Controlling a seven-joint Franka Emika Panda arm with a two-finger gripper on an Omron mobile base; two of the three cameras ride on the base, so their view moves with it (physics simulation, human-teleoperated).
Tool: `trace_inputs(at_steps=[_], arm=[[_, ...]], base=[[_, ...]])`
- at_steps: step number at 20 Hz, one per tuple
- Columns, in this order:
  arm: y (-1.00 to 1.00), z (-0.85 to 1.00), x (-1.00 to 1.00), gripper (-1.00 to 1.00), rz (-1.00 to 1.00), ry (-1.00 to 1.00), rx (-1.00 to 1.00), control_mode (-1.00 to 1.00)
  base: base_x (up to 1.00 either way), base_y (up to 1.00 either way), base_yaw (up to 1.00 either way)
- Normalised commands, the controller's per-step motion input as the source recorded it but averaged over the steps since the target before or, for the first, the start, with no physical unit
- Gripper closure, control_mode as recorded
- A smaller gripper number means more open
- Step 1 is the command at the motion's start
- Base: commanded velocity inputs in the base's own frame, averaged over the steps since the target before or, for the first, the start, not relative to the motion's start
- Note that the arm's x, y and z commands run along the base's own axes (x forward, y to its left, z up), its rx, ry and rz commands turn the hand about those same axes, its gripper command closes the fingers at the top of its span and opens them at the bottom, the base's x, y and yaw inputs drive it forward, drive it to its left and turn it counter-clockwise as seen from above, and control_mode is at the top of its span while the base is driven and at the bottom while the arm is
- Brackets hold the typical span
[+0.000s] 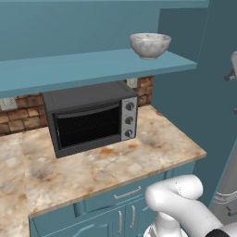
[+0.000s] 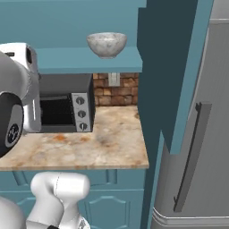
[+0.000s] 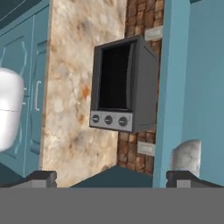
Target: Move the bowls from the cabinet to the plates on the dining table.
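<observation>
The marbled grey-white bowl [image 1: 150,45] sits upright on the teal shelf [image 1: 92,67] of the cabinet, near its right end, above the toaster oven [image 1: 90,118] on the stone counter [image 1: 115,162]. The gripper [image 3: 111,177] has its fingers spread fully apart and holds nothing; in the hand view the bowl shows just beyond the right fingertip, not between the tips. This bowl appears not yet picked up, so its whole transfer remains. The yellow-green bowl, the plates and the dining table cannot be judged from here, so overall progress is uncertain
</observation>
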Motion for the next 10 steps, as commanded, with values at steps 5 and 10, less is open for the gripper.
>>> trace_inputs(at_steps=[5, 10], arm=[[0.01, 0.03, 0.21, -1.0, 0.0, -0.04, 0.1, -1.0], [0.0, 0.13, 0.28, -1.0, 0.01, 0.0, 0.12, -1.0]], base=[[0.0, 0.0, 0.0], [0.0, 0.0, 0.0]])
